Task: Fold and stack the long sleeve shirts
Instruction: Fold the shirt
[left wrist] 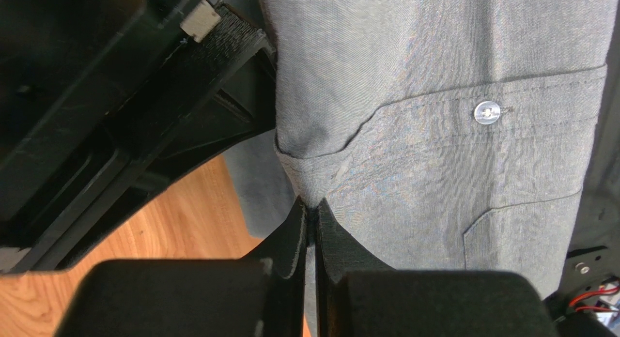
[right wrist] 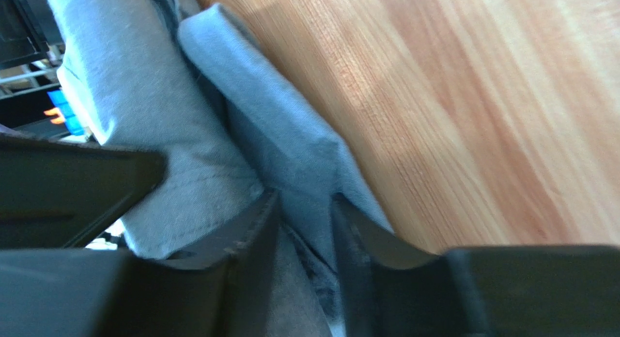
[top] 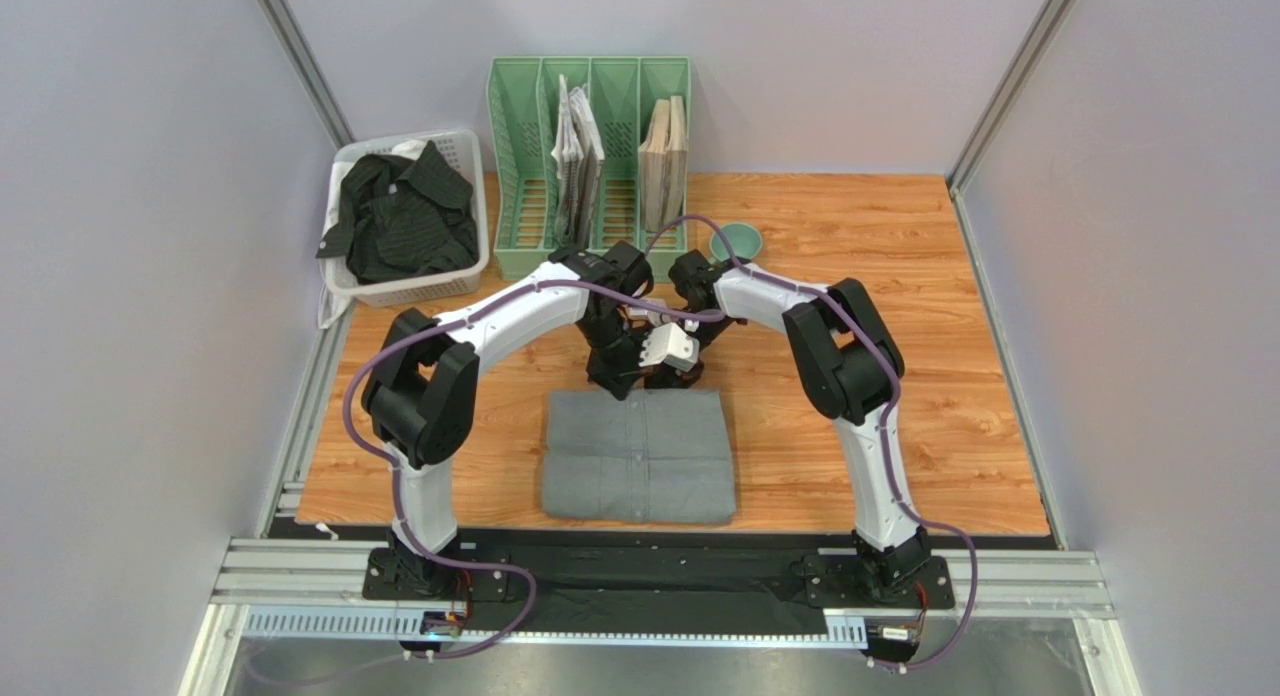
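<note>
The grey long sleeve shirt (top: pixel 639 456) lies folded into a rectangle at the table's near middle. Both grippers are at its far edge. My left gripper (top: pixel 613 369) (left wrist: pixel 311 210) is shut, pinching the middle of the grey cloth's far edge at the end of the button placket. My right gripper (top: pixel 672 354) (right wrist: pixel 302 206) has its jaws apart, with a thick fold of the grey shirt (right wrist: pixel 284 134) lying between them over the wood. The black striped long sleeve shirt (top: pixel 398 216) is bunched up in the white basket (top: pixel 406 288) at the back left.
A green slotted file rack (top: pixel 519 156) holding papers and boards stands at the back centre. A small teal bowl (top: pixel 736 242) sits to its right, just behind the right arm. Grey walls close in both sides of the wooden tabletop (top: pixel 902 426).
</note>
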Tool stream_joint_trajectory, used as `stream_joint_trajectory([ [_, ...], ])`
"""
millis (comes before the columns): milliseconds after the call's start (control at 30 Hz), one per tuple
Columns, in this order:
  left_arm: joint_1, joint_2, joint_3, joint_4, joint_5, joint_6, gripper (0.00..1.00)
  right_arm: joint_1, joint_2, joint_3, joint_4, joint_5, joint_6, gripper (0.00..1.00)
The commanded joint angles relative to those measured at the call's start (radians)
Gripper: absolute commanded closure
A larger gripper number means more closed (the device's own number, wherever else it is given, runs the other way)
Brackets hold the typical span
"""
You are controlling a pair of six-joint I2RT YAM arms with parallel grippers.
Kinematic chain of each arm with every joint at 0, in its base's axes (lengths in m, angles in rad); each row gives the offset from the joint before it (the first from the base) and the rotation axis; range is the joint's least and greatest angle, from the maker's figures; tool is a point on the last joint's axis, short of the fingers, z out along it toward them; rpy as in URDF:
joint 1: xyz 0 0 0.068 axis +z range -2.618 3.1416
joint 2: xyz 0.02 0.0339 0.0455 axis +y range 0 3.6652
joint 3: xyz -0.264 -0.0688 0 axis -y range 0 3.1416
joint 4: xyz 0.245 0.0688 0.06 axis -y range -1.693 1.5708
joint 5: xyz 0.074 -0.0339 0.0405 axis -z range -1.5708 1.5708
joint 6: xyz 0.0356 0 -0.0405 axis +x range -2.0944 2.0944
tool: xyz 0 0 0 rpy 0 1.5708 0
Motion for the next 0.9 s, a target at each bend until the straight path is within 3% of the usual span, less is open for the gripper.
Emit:
stream_joint_trajectory([
  [0, 0.023, -0.012, 0.036, 0.006, -0.027, 0.067, 0.94, -0.028, -0.071, 0.080, -0.065, 0.082, -0.076, 0.56],
  [233, 0.155, -0.073, 0.065, -0.018, 0.009, 0.040, 0.61, -0.110, -0.192, 0.132, -0.144, 0.160, -0.126, 0.42],
  [367, 0.229, -0.094, 0.042, -0.049, 0.031, 0.023, 0.52, -0.134, -0.258, 0.079, -0.164, 0.142, -0.174, 0.35],
  [433, 0.253, -0.096, 0.021, -0.060, 0.049, 0.008, 0.50, -0.130, -0.279, 0.046, -0.148, 0.125, -0.183, 0.26],
  [500, 0.270, -0.094, -0.021, -0.043, 0.060, -0.015, 0.49, -0.125, -0.289, 0.011, -0.136, 0.128, -0.181, 0.25],
  [533, 0.273, -0.088, -0.033, -0.029, 0.060, -0.020, 0.39, -0.120, -0.287, 0.000, -0.116, 0.134, -0.180, 0.25],
  [800, 0.281, -0.027, -0.107, -0.008, 0.052, -0.031, 0.37, -0.058, -0.252, -0.087, -0.021, 0.251, -0.201, 0.29],
  [867, 0.281, -0.009, -0.105, -0.014, 0.058, -0.026, 0.41, -0.051, -0.241, -0.101, -0.012, 0.266, -0.209, 0.36],
])
